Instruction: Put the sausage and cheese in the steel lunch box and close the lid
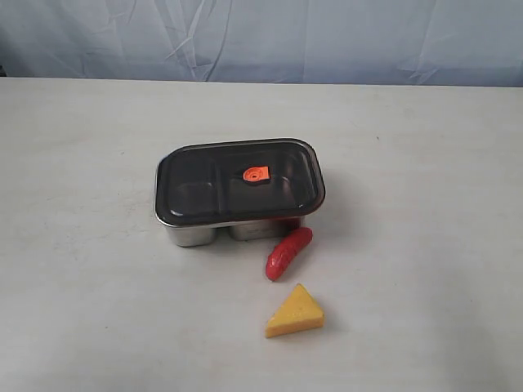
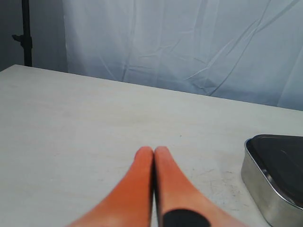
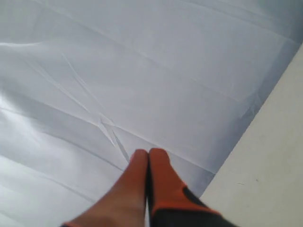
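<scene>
The steel lunch box stands mid-table with the dark translucent lid resting on it, its orange valve tab at the centre. The red sausage lies just in front of the box's right corner. Nearer the front lies the yellow cheese wedge. Neither arm shows in the exterior view. My left gripper is shut and empty over bare table, with the lunch box and lid off to one side. My right gripper is shut and empty, pointing at the backdrop.
A pale wrinkled cloth backdrop hangs behind the white table. A dark stand pole rises beyond the table's far corner in the left wrist view. A strip of table edge appears in the right wrist view.
</scene>
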Robot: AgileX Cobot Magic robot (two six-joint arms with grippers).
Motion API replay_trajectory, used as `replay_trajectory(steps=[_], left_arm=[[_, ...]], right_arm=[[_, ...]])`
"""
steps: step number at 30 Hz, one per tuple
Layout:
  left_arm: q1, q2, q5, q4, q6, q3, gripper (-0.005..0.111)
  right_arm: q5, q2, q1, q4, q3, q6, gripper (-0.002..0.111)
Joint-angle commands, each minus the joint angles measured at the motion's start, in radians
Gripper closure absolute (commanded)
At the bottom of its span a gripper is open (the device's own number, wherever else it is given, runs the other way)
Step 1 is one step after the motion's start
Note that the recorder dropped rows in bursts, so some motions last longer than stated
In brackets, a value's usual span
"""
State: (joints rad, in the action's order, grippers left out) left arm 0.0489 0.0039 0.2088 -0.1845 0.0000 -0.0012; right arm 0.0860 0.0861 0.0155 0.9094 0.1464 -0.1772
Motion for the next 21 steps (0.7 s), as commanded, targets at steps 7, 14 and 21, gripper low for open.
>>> replay_trajectory(steps=[7, 14, 21], left_arm=[[-0.001, -0.004, -0.014, -0.007, 0.000, 0.001, 0.107], [-0.001, -0.004, -0.014, -0.007, 0.000, 0.001, 0.107], [-0.001, -0.004, -0.014, -0.007, 0.000, 0.001, 0.107]], right_arm=[[0.319, 0.667, 0.005, -0.162, 0.466, 0.331, 0.109], [0.720, 1.298, 0.005, 0.276, 0.760, 0.839, 0.108], [0.907, 1.679, 0.005, 0.585, 0.786, 1.111, 0.059]])
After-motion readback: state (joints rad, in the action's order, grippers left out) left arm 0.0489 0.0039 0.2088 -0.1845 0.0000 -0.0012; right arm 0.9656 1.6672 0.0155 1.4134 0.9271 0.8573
